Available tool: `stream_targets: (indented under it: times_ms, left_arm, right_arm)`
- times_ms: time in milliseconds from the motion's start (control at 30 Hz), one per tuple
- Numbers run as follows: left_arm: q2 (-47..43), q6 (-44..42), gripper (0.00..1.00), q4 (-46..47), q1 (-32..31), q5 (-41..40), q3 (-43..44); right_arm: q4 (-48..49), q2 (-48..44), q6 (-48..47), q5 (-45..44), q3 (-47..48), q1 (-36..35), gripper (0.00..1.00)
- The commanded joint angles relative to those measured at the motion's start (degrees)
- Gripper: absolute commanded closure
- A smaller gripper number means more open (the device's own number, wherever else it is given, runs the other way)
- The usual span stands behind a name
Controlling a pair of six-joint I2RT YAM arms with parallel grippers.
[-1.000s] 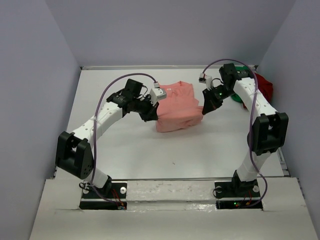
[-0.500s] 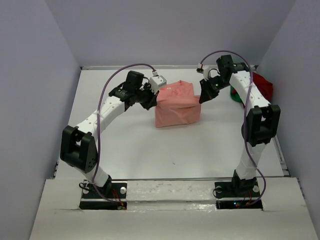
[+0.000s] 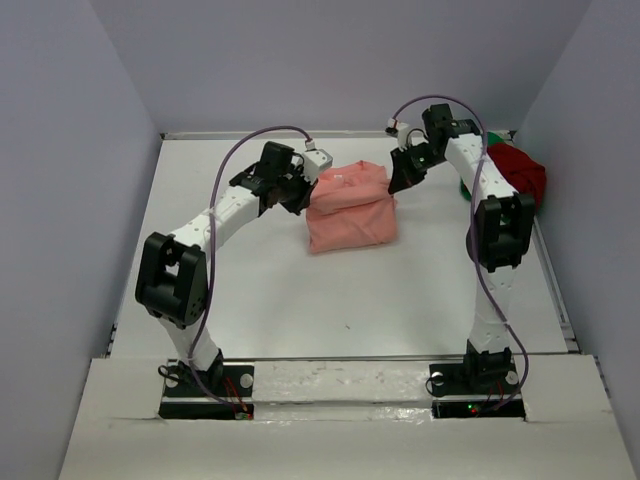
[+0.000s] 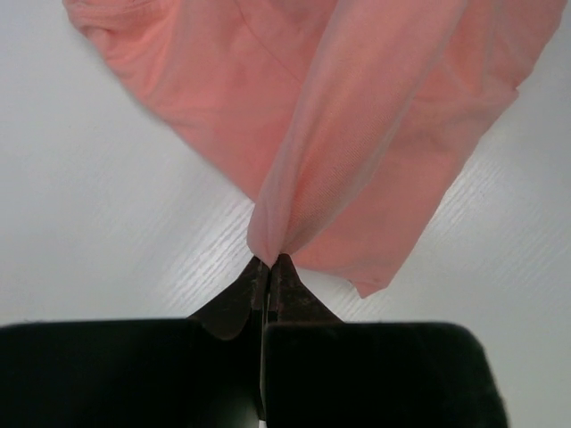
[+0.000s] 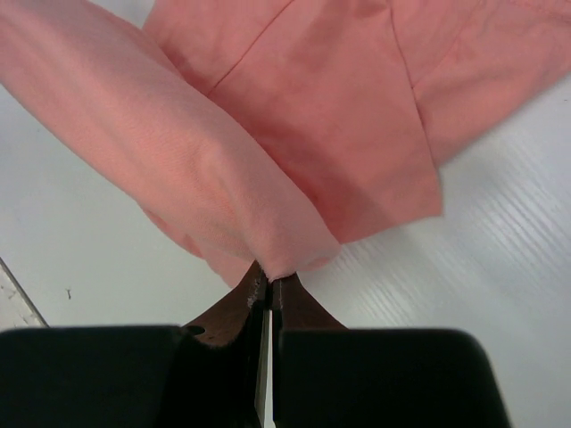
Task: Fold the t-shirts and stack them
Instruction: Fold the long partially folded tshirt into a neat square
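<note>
The salmon-pink t-shirt [image 3: 349,208] lies partly folded at the middle back of the table. My left gripper [image 3: 305,200] is shut on its left edge, and in the left wrist view a pinched fold of the pink cloth [image 4: 357,143] runs up from the left gripper [image 4: 270,260]. My right gripper [image 3: 394,186] is shut on the shirt's right edge; the right wrist view shows the salmon-pink t-shirt [image 5: 205,178] bunched at the right gripper [image 5: 270,280]. The dark red t-shirt [image 3: 522,172] lies crumpled at the back right, with a bit of the green t-shirt [image 3: 467,190] beside it.
White walls close in the table [image 3: 300,300] on the left, back and right. The right arm [image 3: 497,225] stands between the pink shirt and the red and green heap. Purple cables loop above both wrists.
Both grippers have carried the pink shirt's edges toward the back of the table, folding the near part over. The shirt now looks more compact and squarer.
</note>
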State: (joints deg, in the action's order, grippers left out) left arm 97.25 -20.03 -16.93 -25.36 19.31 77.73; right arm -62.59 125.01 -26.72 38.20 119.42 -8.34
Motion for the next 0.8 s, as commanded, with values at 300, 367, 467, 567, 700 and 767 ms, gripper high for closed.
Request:
stream_targets:
  times_ms: [300,367,467,567,700,767]
  left_arm:
    - [9.08,1.14,1.00,4.36,1.46,-6.13,10.15]
    - [11.10,0.79,1.00,4.71,1.46,-6.92,11.47]
    - [13.65,0.78,1.00,4.98,1.55,-7.36,13.23]
    - [15.42,1.05,1.00,4.89,1.55,-7.27,14.46]
    - [17.27,1.14,1.00,5.76,1.46,-7.62,14.82]
    - [17.44,1.40,1.00,6.73,1.46,-8.14,14.82]
  right_arm:
    - [5.37,8.32,-0.08,-1.72,11.54,0.25,1.00]
    - [5.72,9.19,-0.52,-2.51,11.54,0.25,1.00]
    - [7.12,10.34,-0.70,-3.21,11.54,0.25,1.00]
    - [7.57,11.30,-0.79,-3.56,12.24,0.25,1.00]
    - [8.27,13.41,-0.79,-4.18,14.00,0.25,1.00]
    - [8.62,13.94,-0.70,-4.44,14.79,0.25,0.94]
